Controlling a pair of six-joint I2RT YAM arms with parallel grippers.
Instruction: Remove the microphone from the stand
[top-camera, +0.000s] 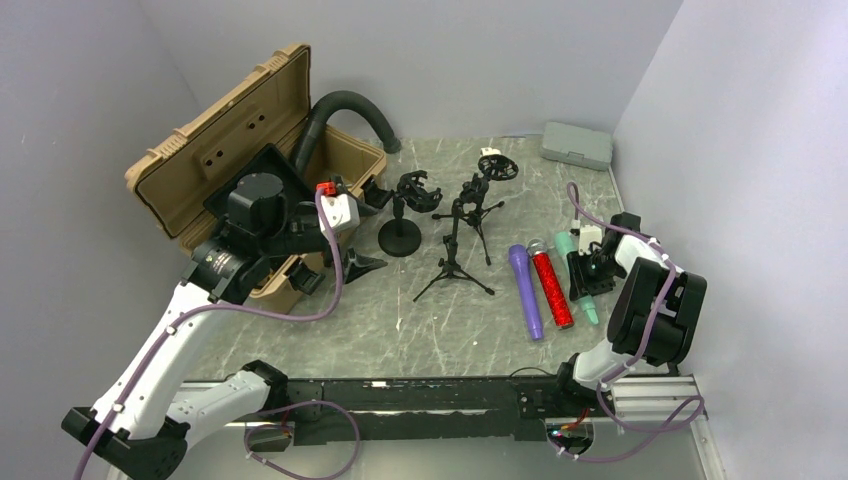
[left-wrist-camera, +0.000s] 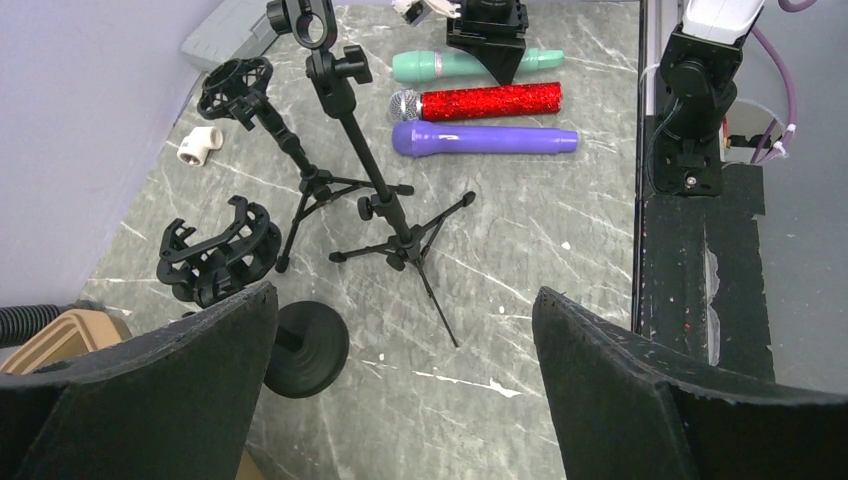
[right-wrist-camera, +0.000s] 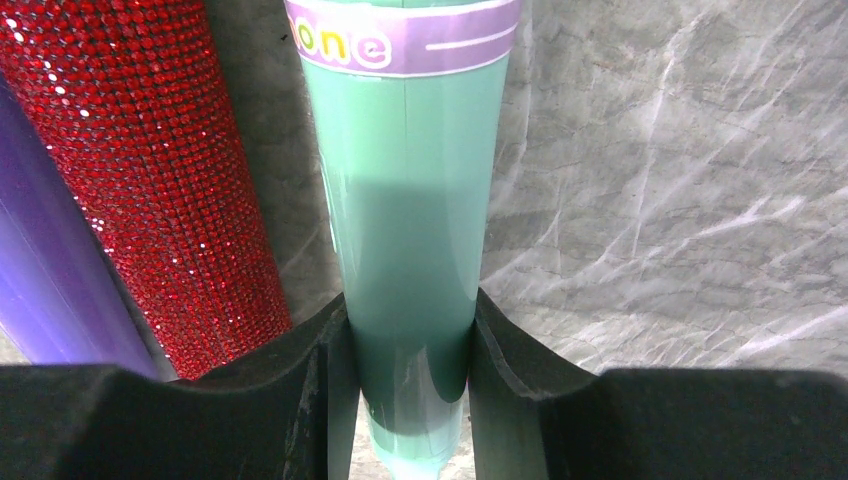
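A teal microphone lies on the marble table beside a red glitter microphone and a purple one. My right gripper is shut on the teal microphone's handle, low at the table on the right. The tripod stand, a second tripod and a round-base stand all hold no microphone. My left gripper is open and empty, hovering above the table by the round-base stand.
An open tan case with a black hose stands at the back left. A grey box is at the back right. A small white fitting lies near the far wall. A black rail runs along the near edge.
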